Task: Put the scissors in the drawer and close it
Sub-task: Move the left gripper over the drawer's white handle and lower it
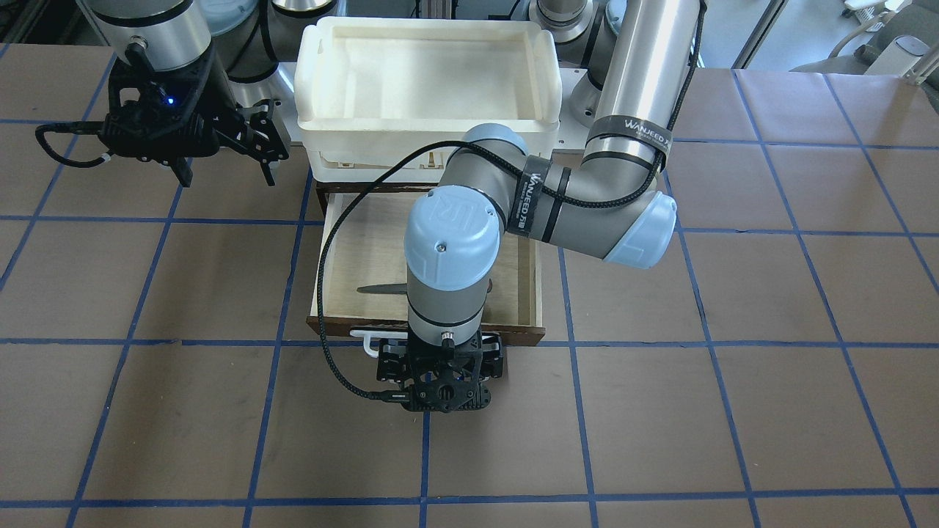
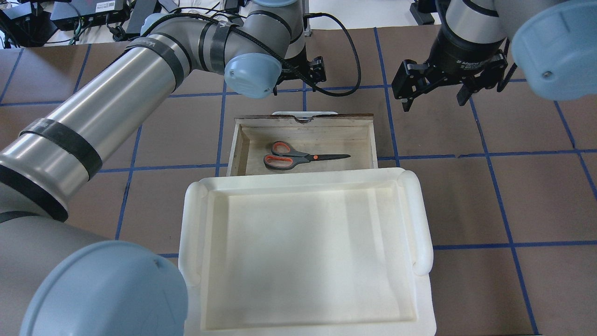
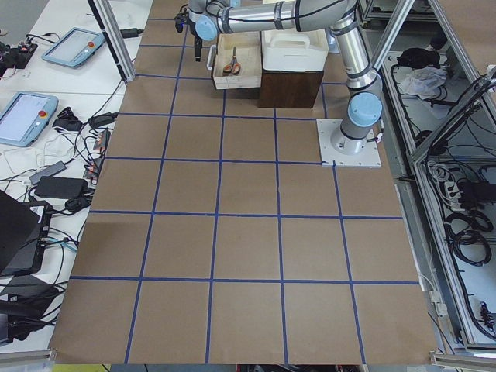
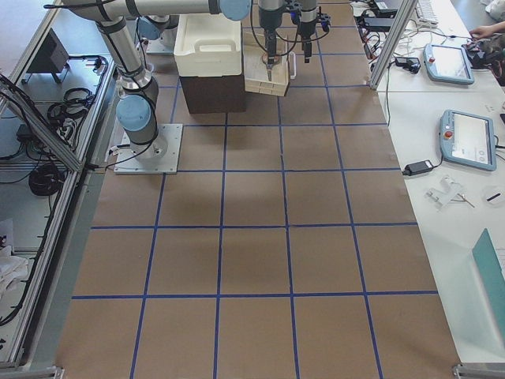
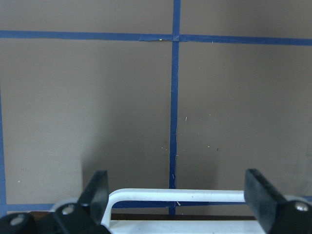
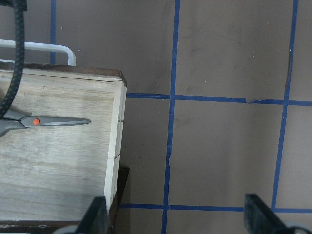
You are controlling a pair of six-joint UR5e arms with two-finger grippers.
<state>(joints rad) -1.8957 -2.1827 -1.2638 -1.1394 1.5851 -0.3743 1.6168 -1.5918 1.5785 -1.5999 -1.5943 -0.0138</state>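
Observation:
The scissors (image 2: 298,156), grey handles lined orange-red, lie flat in the open wooden drawer (image 2: 373,140). In the front-facing view only their blade tip (image 1: 381,290) shows, beside the left arm. The drawer's white bar handle (image 5: 180,194) lies low between the two fingers of my left gripper (image 5: 178,185), which is open and points down just in front of the drawer front (image 1: 513,336). I cannot tell if it touches the handle. My right gripper (image 2: 433,100) is open and empty, above the table off the drawer's side. Its wrist view shows the drawer's wall (image 6: 116,126) and the blade (image 6: 53,121).
A large white plastic bin (image 2: 308,186) sits on top of the dark cabinet that the drawer slides out of. The left arm's forearm (image 1: 513,198) reaches over the drawer. Brown table with blue grid lines (image 1: 660,411) lies all round.

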